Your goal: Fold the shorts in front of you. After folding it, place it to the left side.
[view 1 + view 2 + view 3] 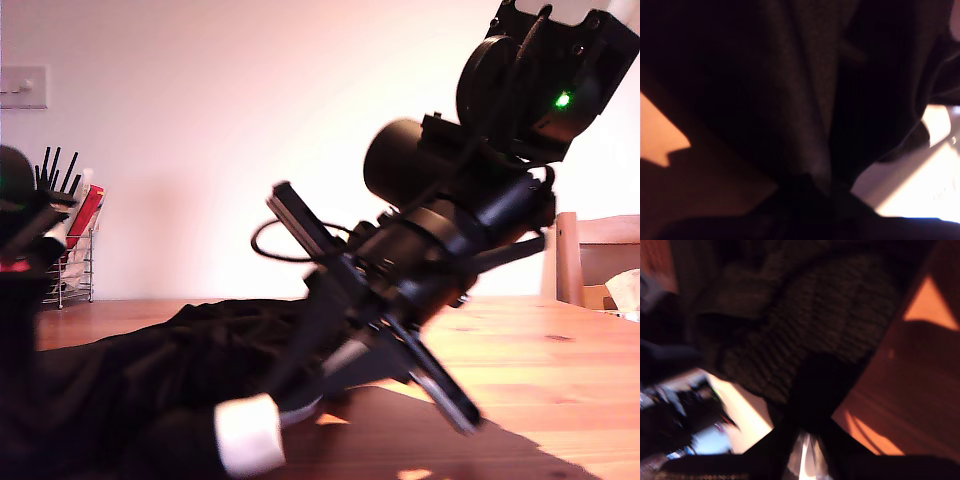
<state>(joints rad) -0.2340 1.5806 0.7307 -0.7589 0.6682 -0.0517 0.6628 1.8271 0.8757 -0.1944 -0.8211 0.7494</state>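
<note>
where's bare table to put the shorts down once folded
Bare wooden table lies on the exterior view's right, bordered by an arm and the chair behind. A thin bare strip runs behind the shorts toward the wire rack. The exterior view's left is crowded with fabric.

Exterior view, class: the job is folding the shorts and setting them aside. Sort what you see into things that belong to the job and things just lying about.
Belongs to the job:
shorts
table

Just lying about:
wire basket
chair
wall switch
</note>
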